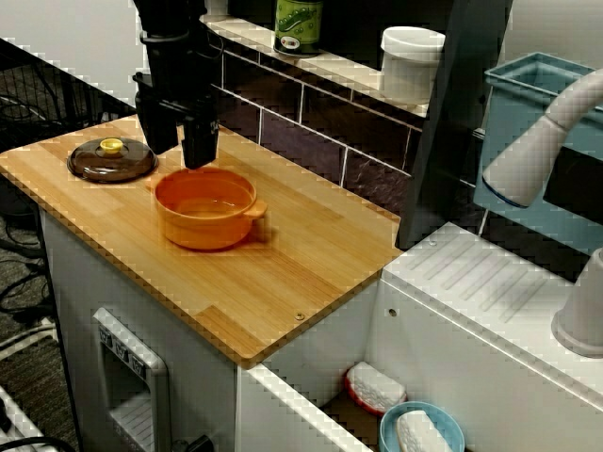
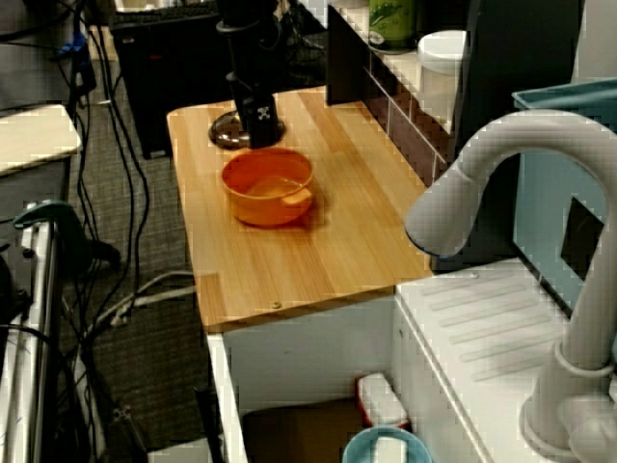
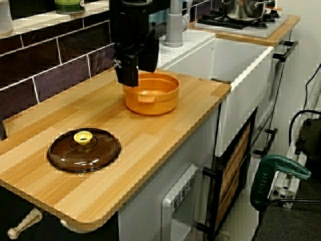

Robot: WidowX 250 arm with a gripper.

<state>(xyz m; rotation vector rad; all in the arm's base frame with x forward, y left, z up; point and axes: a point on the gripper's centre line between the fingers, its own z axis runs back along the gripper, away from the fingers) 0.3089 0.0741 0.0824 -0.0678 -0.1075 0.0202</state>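
Observation:
In the view across the counter, my black gripper [image 1: 179, 143] hangs just above the wooden counter [image 1: 311, 254]. It is open, with nothing between its two fingers [image 1: 200, 146]. It sits between a brown glass lid [image 1: 111, 158] with a yellow knob and an empty orange pot [image 1: 205, 207], close over the pot's back rim. The view from the sink end shows the gripper [image 2: 258, 121] behind the pot [image 2: 267, 186] and partly hiding the lid [image 2: 227, 130]. From the lid end, the gripper [image 3: 135, 70] stands at the pot's [image 3: 151, 93] left rim, and the lid [image 3: 84, 149] lies flat nearby.
A tiled wall with a shelf runs behind the counter, holding a green can [image 1: 298, 24] and a white jar [image 1: 411, 61]. A grey faucet [image 2: 482, 174] arches over the sink, which holds a blue bowl [image 1: 421, 431]. A stove [image 3: 241, 17] lies beyond.

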